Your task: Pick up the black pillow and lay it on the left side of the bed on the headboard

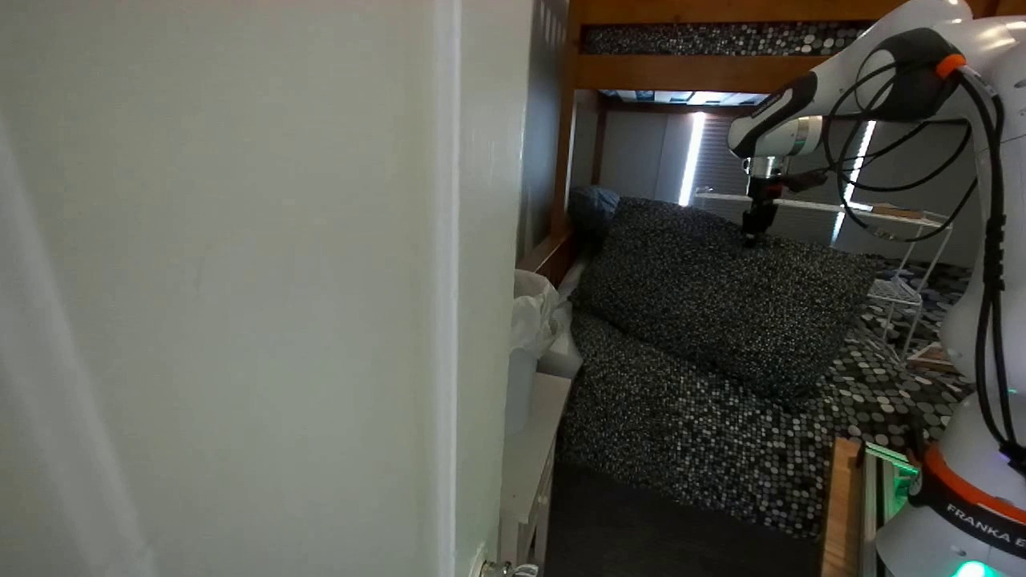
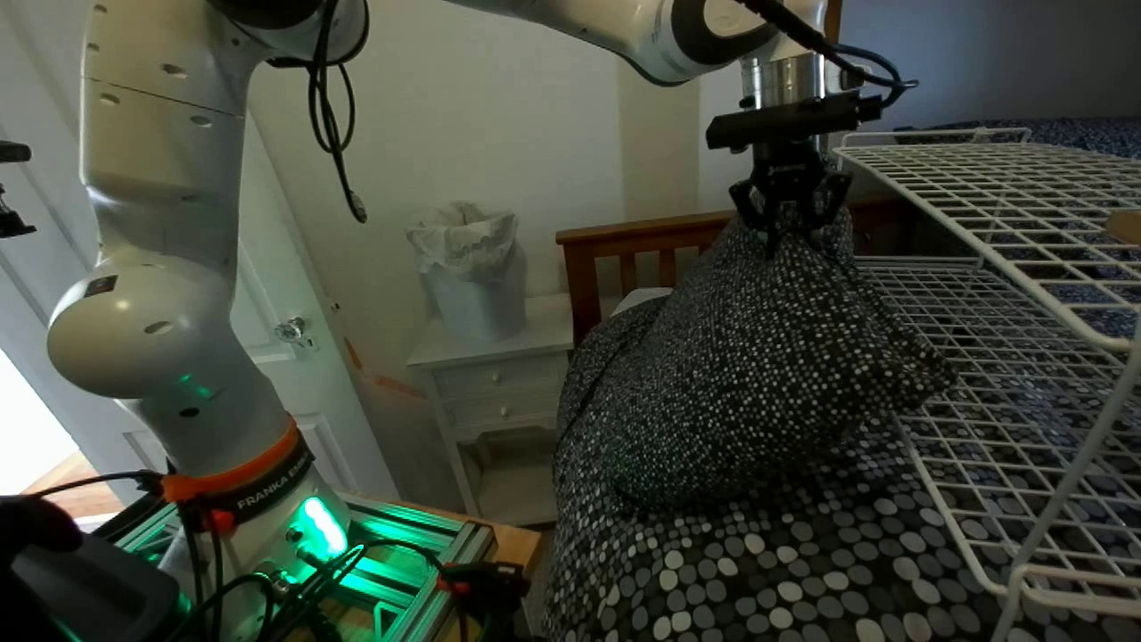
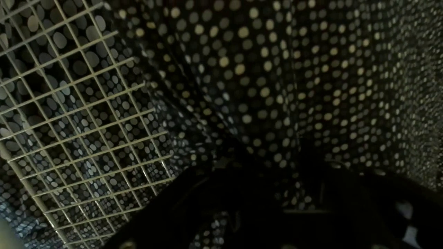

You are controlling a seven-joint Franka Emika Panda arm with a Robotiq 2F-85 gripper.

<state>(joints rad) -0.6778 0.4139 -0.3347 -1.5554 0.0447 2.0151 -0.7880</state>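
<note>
The black pillow [image 1: 721, 296] with white speckles stands tilted over the bed in both exterior views [image 2: 749, 383]. My gripper [image 2: 789, 234] is closing on its top edge, and the fabric bunches up between the fingers. It also shows in an exterior view [image 1: 752, 238], and in the wrist view [image 3: 268, 152] its dark fingers are closing around folds of the pillow [image 3: 249, 69]. The pillow's lower part hangs at the bed's dotted cover [image 2: 740, 571]; I cannot tell how much rests on it. The brown headboard [image 2: 655, 234] stands behind the pillow, partly hidden by it.
A white wire rack [image 2: 1074, 481] stands on the bed close beside the pillow, also in the wrist view [image 3: 33, 195]. A white nightstand [image 2: 490, 366] with a lined bin [image 2: 481, 294] stands by the headboard. The upper bunk's wooden rail [image 1: 697, 72] runs overhead. A dark cushion [image 1: 591, 207] lies behind the pillow.
</note>
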